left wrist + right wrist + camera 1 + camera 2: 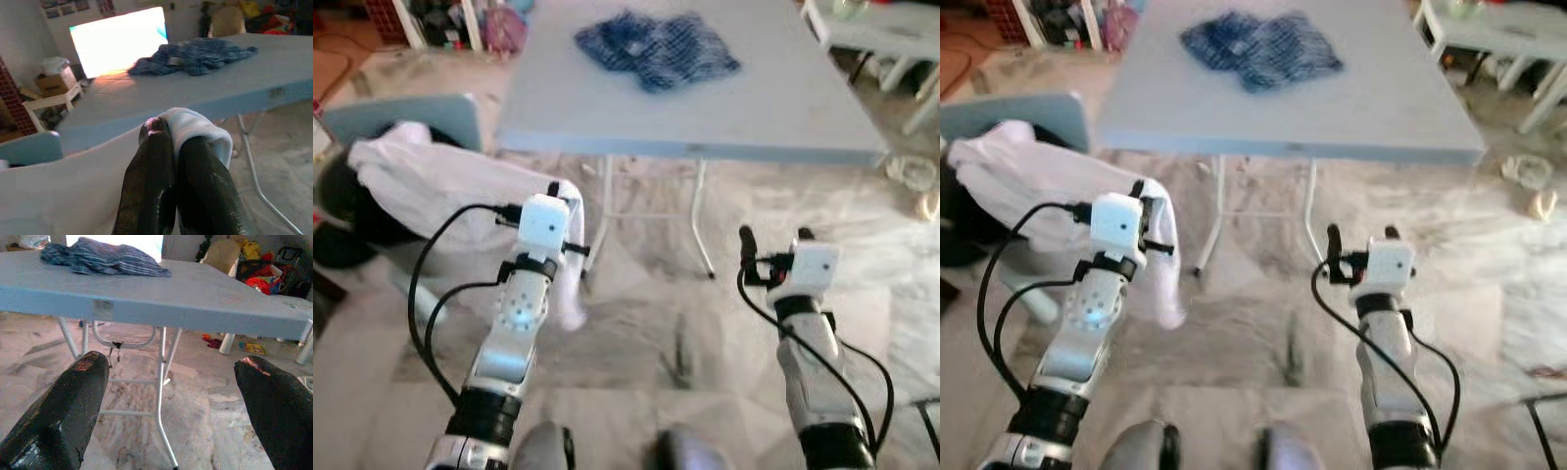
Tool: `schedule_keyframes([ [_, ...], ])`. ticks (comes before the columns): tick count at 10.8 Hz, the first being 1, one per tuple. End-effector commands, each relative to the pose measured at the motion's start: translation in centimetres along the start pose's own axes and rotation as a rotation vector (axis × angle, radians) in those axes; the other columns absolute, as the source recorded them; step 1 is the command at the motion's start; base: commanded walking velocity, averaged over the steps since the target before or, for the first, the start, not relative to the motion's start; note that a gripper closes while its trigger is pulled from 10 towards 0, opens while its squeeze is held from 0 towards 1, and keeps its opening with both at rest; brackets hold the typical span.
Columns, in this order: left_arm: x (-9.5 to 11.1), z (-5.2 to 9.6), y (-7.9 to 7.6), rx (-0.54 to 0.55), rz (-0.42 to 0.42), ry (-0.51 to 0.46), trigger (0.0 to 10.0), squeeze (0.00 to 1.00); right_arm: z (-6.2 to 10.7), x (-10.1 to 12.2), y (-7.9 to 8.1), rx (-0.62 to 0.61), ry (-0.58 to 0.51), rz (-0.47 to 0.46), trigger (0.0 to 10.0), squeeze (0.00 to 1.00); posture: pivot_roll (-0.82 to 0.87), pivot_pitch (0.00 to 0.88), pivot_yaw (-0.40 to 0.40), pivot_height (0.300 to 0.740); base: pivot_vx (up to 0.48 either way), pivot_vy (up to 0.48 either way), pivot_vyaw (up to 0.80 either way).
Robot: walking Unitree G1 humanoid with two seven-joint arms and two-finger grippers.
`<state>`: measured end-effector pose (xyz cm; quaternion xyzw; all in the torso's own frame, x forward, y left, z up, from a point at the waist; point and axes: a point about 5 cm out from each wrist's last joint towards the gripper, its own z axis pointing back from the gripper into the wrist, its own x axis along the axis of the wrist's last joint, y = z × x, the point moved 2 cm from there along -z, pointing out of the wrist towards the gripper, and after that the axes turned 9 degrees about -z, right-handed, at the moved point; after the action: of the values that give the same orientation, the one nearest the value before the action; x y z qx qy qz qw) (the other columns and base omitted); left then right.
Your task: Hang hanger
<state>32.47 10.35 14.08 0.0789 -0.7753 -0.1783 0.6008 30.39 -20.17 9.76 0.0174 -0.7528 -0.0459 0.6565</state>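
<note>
Soft, even daylight is filling both eye views, and mild blur is smearing the folding table [705, 117] and the marble floor [862, 294]. In the left wrist view a bright screen [120, 39] is blowing out to white glare, casting a warm glow across the tabletop. The near black fingers [63, 421] are sitting out of focus, darkly shadowed.

Both my arms reach forward: my left gripper [570, 211] has its fingers pressed together, my right gripper [773, 235] has them spread wide.
</note>
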Motion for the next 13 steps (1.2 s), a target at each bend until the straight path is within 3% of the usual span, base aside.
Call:
schedule_keyframes([
  [1, 0.8, -0.4, -1.1, -0.031, 0.007, -0.03, 10.0, 0.0, 0.3, 0.1, -0.8, -0.021, 0.005, 0.012, 10.0, 0.0, -0.04, 0.157, -0.023, 0.74, 0.0, -0.274, 0.0],
  [6, -1.3, 0.6, -0.3, 0.022, 0.023, 0.068, 10.0, 0.0, 0.1, 0.0, -0.5, -0.01, 0.01, 0.016, 10.0, 0.0, -0.03, 0.157, -0.026, 0.74, 0.0, 0.0, 0.0],
  [8, -3.1, 1.4, 0.5, 0.036, -0.01, 0.129, 10.0, 0.0, 0.1, 0.0, -0.7, -0.014, 0.013, 0.023, 10.0, 0.0, -0.03, 0.161, -0.026, 0.74, 0.0, 0.0, 0.0],
  [9, -5.5, 2.6, 0.7, 0.02, -0.006, 0.232, 10.0, 0.0, 0.2, -0.1, -0.7, -0.014, 0.017, 0.025, 10.0, 0.0, -0.03, 0.162, -0.025, 0.74, 0.0, 0.0, 0.0],
  [10, -6.5, 3.3, 0.8, 0.024, 0.03, 0.282, 10.0, 0.0, 0.1, -0.1, -0.6, -0.012, 0.016, 0.026, 10.0, 0.0, -0.03, 0.162, -0.026, 0.74, 0.0, 0.0, 0.0],
  [13, -6.5, 3.2, 0.3, -0.015, 0.08, 0.293, 10.0, 0.0, -0.1, -0.2, -0.3, -0.001, 0.023, 0.029, 10.0, 0.0, -0.03, 0.161, -0.03, 0.74, 0.0, 0.246, -0.23],
])
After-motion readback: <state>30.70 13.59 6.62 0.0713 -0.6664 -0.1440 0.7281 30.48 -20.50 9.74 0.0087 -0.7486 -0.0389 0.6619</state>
